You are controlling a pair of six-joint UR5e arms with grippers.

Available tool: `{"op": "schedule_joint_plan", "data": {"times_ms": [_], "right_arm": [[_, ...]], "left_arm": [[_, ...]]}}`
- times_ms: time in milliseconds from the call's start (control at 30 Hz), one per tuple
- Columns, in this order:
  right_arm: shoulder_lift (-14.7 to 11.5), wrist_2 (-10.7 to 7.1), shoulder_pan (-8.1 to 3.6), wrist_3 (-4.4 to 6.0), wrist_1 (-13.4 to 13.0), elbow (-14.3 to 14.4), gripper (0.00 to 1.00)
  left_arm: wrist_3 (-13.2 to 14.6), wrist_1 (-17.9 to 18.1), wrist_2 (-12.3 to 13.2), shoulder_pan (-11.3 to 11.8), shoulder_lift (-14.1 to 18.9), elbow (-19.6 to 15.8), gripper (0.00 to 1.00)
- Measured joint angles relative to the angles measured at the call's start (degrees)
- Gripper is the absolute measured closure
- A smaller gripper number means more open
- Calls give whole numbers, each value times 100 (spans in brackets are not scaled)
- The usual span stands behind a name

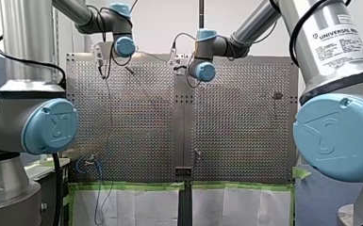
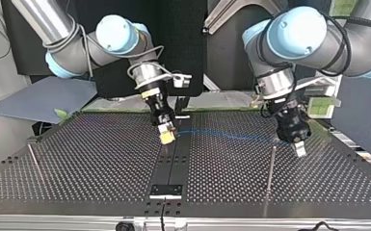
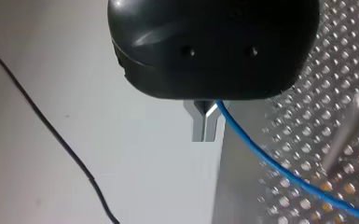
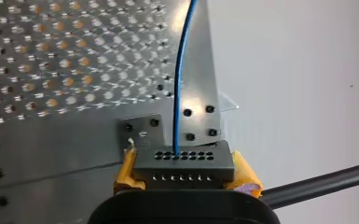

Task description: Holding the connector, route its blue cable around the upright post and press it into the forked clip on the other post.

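Routing is the step in hand, and it looks only just begun. The right gripper [image 4: 186, 174] is clamped on the connector [image 4: 184, 161], which sits between its yellow pads [image 4: 245, 175]. The blue cable [image 4: 179, 84] leaves the connector's face and runs straight ahead, at 12 o'clock from the gripper.

In the top view the cable goes across above the table [image 2: 101, 159] to the left gripper [image 2: 297, 144], at 3 o'clock from the connector. In the left wrist view that gripper's metal fingers [image 3: 199, 123] look pressed together. The cable comes out right beside them, so the gripper seems to pinch it.

The upright post [image 2: 271, 168] stands near the left gripper, at 7 o'clock from it in the top view. The cable does not touch it yet. A second thin post [image 2: 33, 161] stands well apart, at 8 o'clock from the connector. Whether it has the forked clip is too small to tell.

Next, the cable likely needs to go round the upright post. It should be held tight so it does not slip off.
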Motion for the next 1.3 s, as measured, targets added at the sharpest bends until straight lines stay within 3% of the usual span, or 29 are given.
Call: {"op": "schedule_joint_plan", "data": {"times_ms": [333,533,833,1133,1300], "right_arm": [[214,-99,-14,28,77,-285,73],[436,-125,3,29,133,-453,73],[501,-123,44,29,150,-514,73],[510,-57,24,29,158,-516,73],[511,19,-7,30,140,-517,73]], "left_arm": [[-270,-444,488,487,-473,488,100],[-534,-474,798,797,-582,798,100],[-823,-494,1217,1216,-732,1183,100],[-912,-551,1650,1609,-851,1228,100],[-959,-639,1914,1655,-949,1229,100]]}}
